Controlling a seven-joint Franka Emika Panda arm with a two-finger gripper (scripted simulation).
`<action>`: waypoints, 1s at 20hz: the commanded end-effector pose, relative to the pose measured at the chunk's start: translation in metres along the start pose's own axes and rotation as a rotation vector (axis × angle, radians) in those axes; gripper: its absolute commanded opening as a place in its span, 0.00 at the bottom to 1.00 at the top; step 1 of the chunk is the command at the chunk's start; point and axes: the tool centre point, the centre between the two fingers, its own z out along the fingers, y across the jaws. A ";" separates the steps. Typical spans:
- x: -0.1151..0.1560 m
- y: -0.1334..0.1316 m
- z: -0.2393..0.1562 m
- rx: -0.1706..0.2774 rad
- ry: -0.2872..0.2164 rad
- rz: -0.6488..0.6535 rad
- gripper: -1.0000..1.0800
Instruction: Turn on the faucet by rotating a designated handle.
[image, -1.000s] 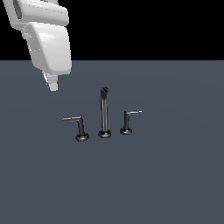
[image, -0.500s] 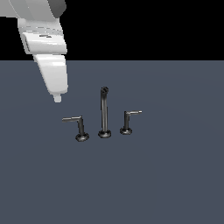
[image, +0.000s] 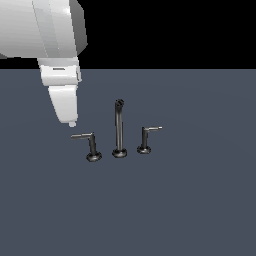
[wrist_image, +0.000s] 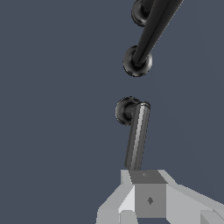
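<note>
The faucet is a dark glossy three-piece set on the grey surface, with a tall thin spout (image: 119, 127) in the middle. The handle (image: 88, 142) with the longer lever stands at the exterior view's left, its lever pointing left. The smaller handle (image: 146, 138) stands at the right. My gripper (image: 72, 122) hangs just above and behind the longer lever's free end, fingers together and empty. In the wrist view my gripper (wrist_image: 145, 177) sits right at the end of the handle's lever (wrist_image: 137, 138), with the spout (wrist_image: 151, 33) beyond it.
The flat grey surface (image: 200, 210) runs all round the faucet. My white arm (image: 50, 35) fills the upper left of the exterior view. The smaller handle's base (wrist_image: 140, 12) shows at the wrist view's edge.
My gripper has come down and moved toward the exterior view's right, from high at the left to just above the free end of the longer lever. The faucet has not moved.
</note>
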 end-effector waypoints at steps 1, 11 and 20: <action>0.003 -0.009 0.011 -0.001 0.002 0.039 0.00; 0.015 -0.034 0.043 -0.004 0.005 0.155 0.00; 0.018 -0.039 0.050 -0.004 0.004 0.181 0.00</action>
